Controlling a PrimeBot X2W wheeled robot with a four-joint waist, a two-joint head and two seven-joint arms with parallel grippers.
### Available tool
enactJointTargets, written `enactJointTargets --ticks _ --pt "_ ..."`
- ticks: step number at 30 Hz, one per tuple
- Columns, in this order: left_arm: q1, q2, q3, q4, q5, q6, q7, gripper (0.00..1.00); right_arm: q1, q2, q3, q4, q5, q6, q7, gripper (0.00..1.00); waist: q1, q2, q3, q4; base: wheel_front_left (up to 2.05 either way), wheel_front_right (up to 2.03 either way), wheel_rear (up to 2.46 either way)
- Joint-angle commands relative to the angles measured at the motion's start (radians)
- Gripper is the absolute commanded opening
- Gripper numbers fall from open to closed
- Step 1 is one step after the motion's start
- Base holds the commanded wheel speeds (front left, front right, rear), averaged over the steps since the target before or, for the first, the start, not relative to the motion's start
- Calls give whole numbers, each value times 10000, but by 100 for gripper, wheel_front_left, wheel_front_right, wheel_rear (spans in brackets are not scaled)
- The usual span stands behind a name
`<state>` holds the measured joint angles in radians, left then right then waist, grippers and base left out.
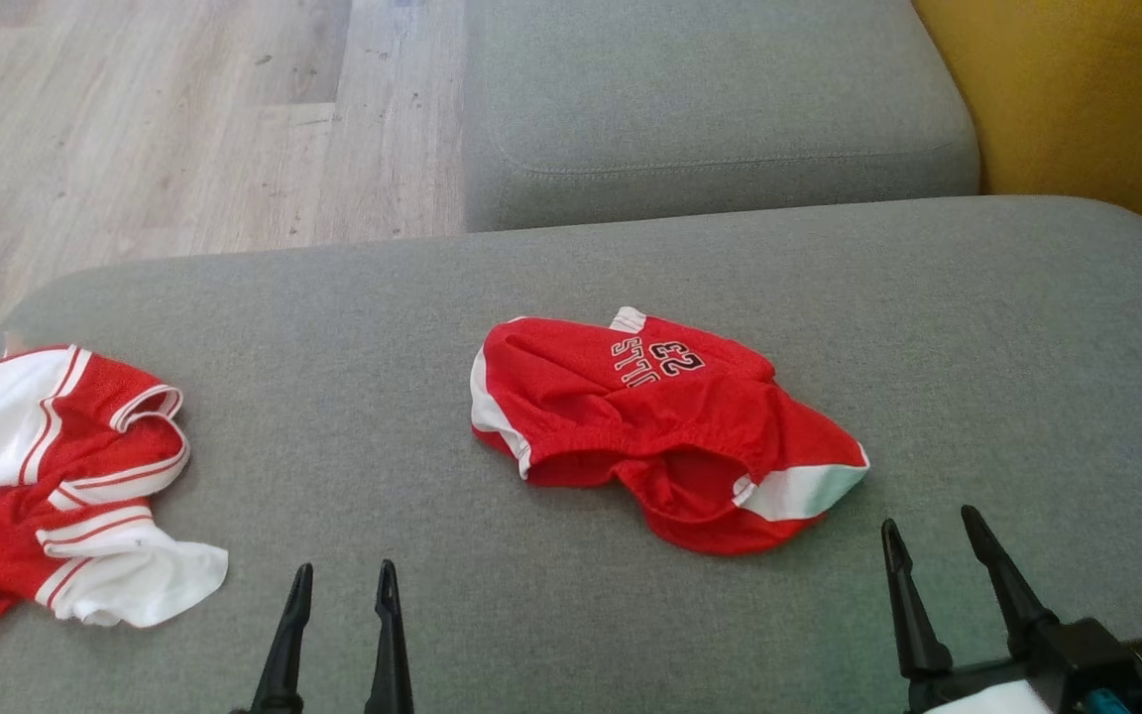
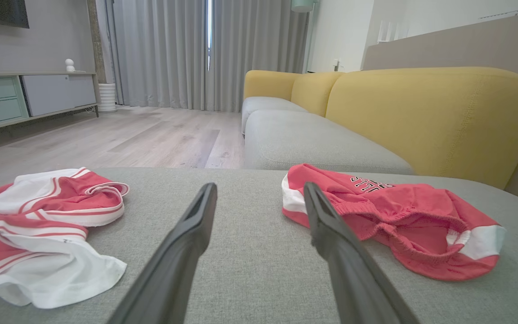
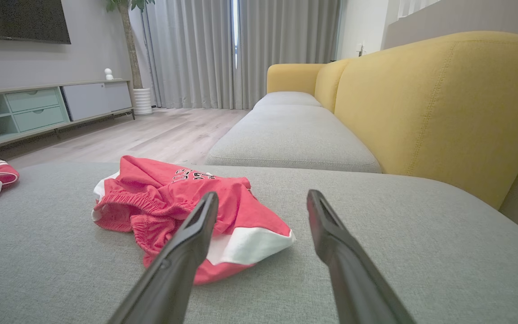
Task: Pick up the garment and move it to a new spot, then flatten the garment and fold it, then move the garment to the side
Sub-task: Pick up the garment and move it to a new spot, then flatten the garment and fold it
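Left gripper and right gripper stand apart, empty, at lower frame; I should pinch the crumpled red-and-white mesh shorts, centre frame, by the waistband.

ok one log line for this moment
stage: pre-grasp | left gripper: open, empty | right gripper: open, empty | shorts: crumpled, mid cushion | jersey: left edge

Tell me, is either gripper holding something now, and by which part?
Nothing is held. The left gripper and right gripper both hover with open jaws, clear of the red shorts.
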<state>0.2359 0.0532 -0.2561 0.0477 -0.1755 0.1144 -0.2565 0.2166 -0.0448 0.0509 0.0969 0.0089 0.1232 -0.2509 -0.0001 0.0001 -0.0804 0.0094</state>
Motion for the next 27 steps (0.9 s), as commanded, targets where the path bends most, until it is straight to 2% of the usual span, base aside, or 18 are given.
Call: enactJointTargets --ticks 1,27 --pt "-335 -29 281 -273 35 48 -53 100 -336 -55 197 -309 63 75 -109 100 1 -1 15 -25 0 0 0" --pt "-480 -30 114 -16 -69 162 -53 100 -443 -55 312 -269 37 75 -109 100 1 -1 26 -186 0 0 0"
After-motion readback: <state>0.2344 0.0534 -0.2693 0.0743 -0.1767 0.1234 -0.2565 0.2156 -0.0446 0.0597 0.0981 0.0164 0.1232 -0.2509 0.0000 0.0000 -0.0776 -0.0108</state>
